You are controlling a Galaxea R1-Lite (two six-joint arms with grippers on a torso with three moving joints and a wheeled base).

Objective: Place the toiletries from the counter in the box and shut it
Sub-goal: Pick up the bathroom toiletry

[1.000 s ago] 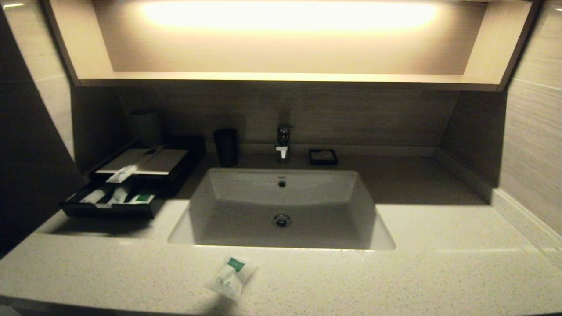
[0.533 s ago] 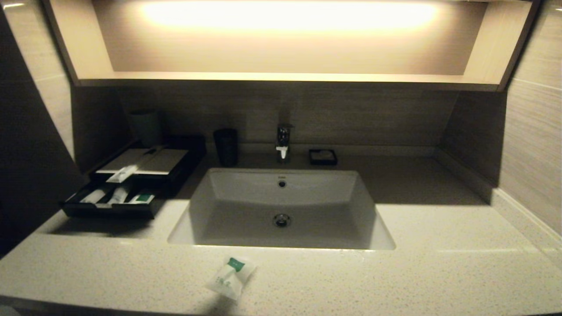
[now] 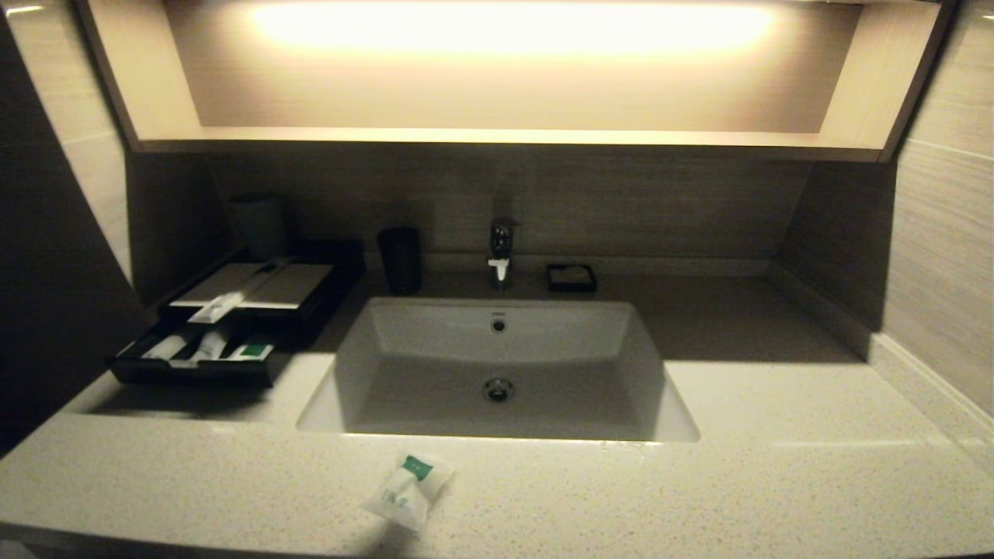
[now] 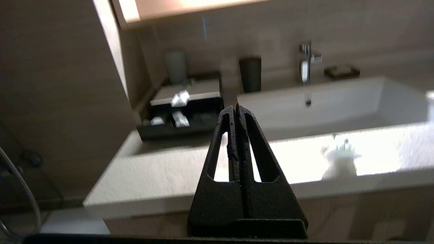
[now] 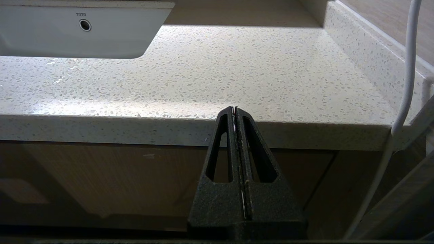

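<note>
A squarish white pouch with a green label (image 3: 408,489) lies on the counter (image 3: 699,481) in front of the sink; it also shows in the left wrist view (image 4: 340,161). The black box (image 3: 233,310) stands at the back left with its front tray (image 3: 194,365) pulled out. Several packets lie in the tray, and a long slim packet (image 3: 217,307) rests on the pale top panel. Neither gripper shows in the head view. My left gripper (image 4: 235,107) is shut and empty, raised before the counter's front left. My right gripper (image 5: 234,109) is shut and empty, just above and before the counter's front right edge.
A white inset sink (image 3: 497,373) with a chrome tap (image 3: 501,252) sits mid-counter. A dark cup (image 3: 400,260) and a small black soap dish (image 3: 571,277) stand at the back. A grey cup (image 3: 260,225) stands behind the box. A white cable (image 5: 403,84) hangs by the right gripper.
</note>
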